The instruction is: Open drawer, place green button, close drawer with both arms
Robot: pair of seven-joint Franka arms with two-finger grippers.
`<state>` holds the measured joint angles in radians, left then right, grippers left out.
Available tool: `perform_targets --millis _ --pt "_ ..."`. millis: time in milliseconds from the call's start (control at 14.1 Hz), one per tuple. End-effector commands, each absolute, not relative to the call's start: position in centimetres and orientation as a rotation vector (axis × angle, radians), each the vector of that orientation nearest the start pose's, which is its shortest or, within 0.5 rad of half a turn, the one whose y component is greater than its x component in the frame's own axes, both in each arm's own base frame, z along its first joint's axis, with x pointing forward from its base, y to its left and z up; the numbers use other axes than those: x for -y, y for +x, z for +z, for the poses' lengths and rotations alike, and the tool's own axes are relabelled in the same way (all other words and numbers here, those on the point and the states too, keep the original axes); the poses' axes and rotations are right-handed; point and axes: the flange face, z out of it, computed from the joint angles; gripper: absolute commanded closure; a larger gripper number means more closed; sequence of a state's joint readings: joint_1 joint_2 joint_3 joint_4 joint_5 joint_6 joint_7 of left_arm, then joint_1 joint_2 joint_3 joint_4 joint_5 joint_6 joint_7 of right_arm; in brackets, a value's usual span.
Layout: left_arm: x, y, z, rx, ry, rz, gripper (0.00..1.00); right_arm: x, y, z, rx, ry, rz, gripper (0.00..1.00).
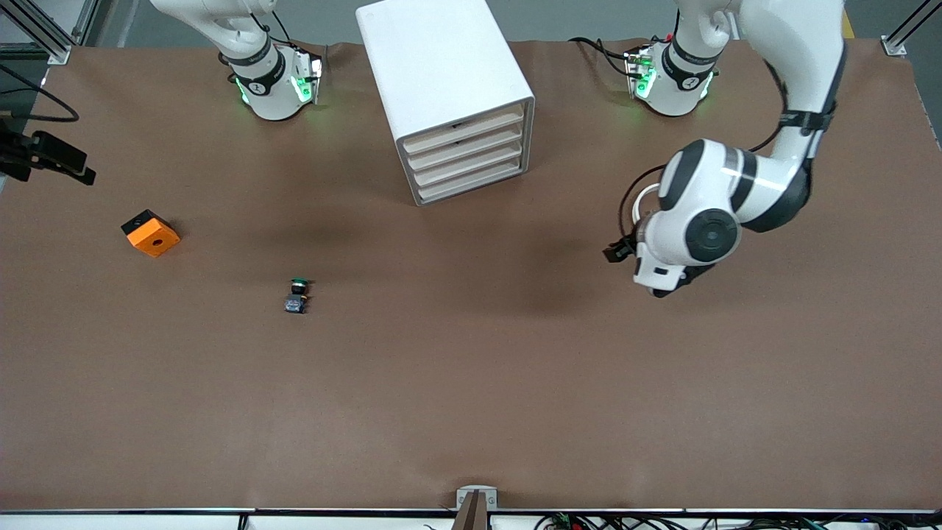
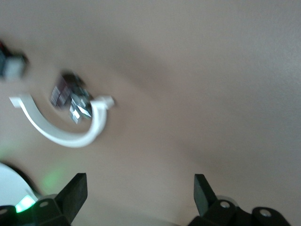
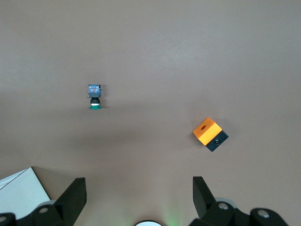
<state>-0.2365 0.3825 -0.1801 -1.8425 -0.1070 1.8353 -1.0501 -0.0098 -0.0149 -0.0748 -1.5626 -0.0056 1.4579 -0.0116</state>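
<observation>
The button (image 1: 296, 295) lies on its side on the brown table, green cap toward the robots, nearer the front camera than the drawer cabinet (image 1: 449, 96). It also shows in the right wrist view (image 3: 94, 97). The white cabinet's drawers are all shut. My left arm's hand (image 1: 684, 239) hangs over the table toward the left arm's end; its fingers are hidden in the front view. In the left wrist view the left gripper (image 2: 139, 197) is open and empty. My right gripper (image 3: 138, 197) is open and empty, high over the table and at the left edge of the front view.
An orange square block with a hole (image 1: 151, 232) lies toward the right arm's end, and shows in the right wrist view (image 3: 210, 133). My right gripper (image 1: 44, 158) juts in at that end's edge. A rigid white arc shows in the left wrist view.
</observation>
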Motion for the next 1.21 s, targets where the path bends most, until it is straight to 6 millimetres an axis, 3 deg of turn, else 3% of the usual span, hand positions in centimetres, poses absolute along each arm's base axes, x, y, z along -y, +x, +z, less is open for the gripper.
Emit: perform_targets --millis 0,71,213,355,567,851,1135 --pt "27.9 55.3 27.9 1.219 -2.629 0.682 0.0 4.9 54.9 61.7 -0.098 -3.145 0.175 0.0" --pt "28.9 55.4 27.5 1.265 -2.574 0.717 0.0 5.0 55.0 61.6 -0.101 -3.146 0.173 0.0" --pt "30.9 56.2 25.9 1.423 -2.432 0.78 0.0 5.0 56.3 59.2 -0.102 -3.142 0.232 0.0" --pt "32.3 56.3 25.0 1.512 -2.304 0.811 0.0 5.3 56.6 58.7 -0.109 -3.143 0.236 0.0" --pt "33.2 55.1 23.7 1.584 -2.091 0.963 0.0 3.6 57.2 56.9 -0.099 -3.141 0.257 0.0" --pt "34.3 52.4 22.3 1.508 -1.911 1.176 0.0 1.3 57.7 49.3 -0.12 -3.119 0.197 0.0" --pt "35.1 51.8 19.4 1.613 -1.661 1.248 0.0 -1.8 56.2 43.1 -0.229 -3.12 0.141 0.0"
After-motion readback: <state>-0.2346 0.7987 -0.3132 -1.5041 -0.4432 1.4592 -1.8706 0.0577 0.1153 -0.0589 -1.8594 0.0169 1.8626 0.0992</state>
